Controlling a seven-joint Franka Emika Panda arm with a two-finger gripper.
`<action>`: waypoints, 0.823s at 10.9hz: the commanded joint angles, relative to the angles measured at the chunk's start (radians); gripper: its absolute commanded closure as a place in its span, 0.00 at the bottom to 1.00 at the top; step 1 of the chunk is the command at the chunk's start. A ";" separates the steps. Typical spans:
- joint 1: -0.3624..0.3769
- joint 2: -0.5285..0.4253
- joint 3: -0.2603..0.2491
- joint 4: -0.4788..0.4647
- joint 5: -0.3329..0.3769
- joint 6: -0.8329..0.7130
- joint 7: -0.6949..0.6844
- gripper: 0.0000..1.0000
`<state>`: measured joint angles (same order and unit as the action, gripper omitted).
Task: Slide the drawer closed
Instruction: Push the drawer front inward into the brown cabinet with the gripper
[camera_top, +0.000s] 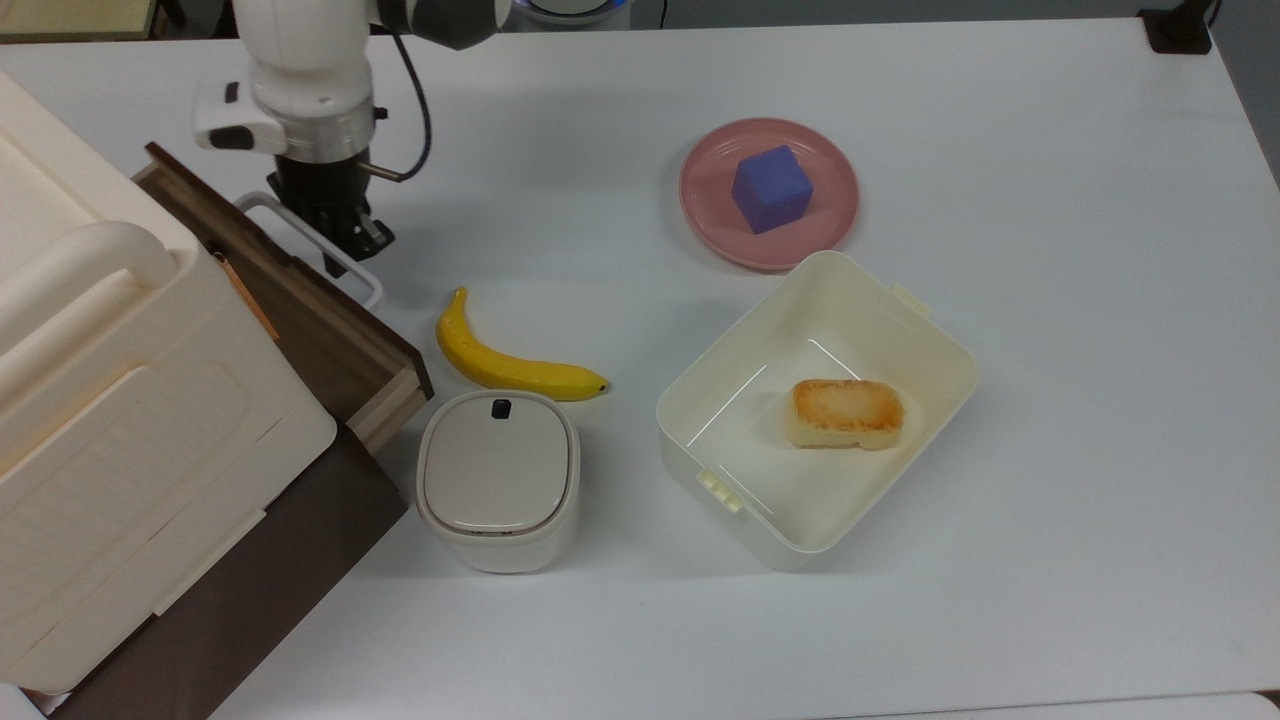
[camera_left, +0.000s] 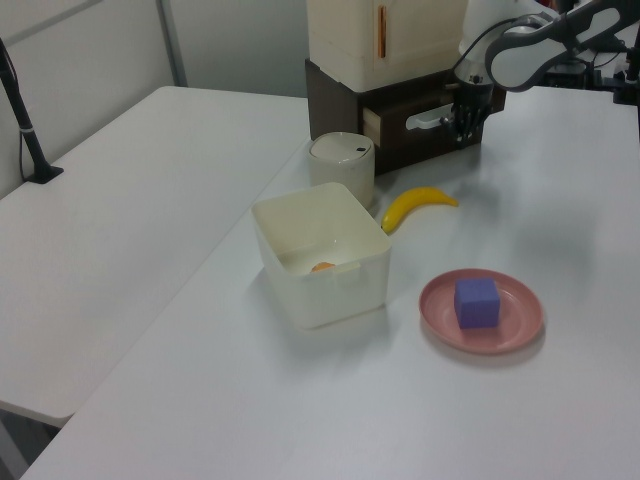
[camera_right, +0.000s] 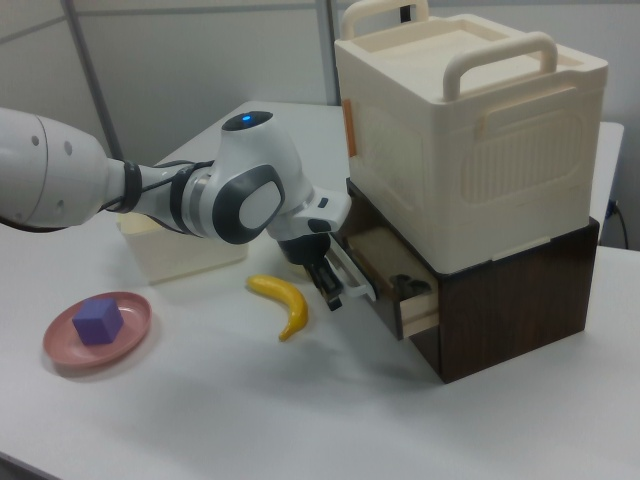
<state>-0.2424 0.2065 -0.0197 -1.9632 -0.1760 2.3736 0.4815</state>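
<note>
Table (camera_top: 1050, 560): plain white, no pattern.
Drawer (camera_top: 330, 335): light wood sides, brown floor, dark brown front panel; white loop handle (camera_top: 305, 245).
Cabinet (camera_right: 510, 315) around it: dark brown wood grain.
Box (camera_top: 120, 400) on top: cream, with ribbed panels and an orange tab on one edge.
Banana (camera_top: 500, 365): yellow, dark tip.
Lidded bin (camera_top: 497, 480): cream body, greyish lid, small black button.
Open tub (camera_top: 900, 330): cream; inside, a toasted piece (camera_top: 846, 412), pale with golden-brown top.
Plate (camera_top: 710, 215): pink.
Cube (camera_top: 770, 188): violet-blue.
Arm (camera_right: 150, 195): white shell with grey joints, blue light on top; gripper (camera_top: 345, 240) black.
</note>
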 joint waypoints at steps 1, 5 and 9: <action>-0.014 0.027 -0.008 0.029 -0.064 0.076 0.098 1.00; -0.034 0.054 -0.006 0.047 -0.237 0.141 0.295 1.00; -0.049 0.059 -0.008 0.064 -0.240 0.186 0.376 1.00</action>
<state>-0.2825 0.2559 -0.0205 -1.9147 -0.3866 2.4970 0.7871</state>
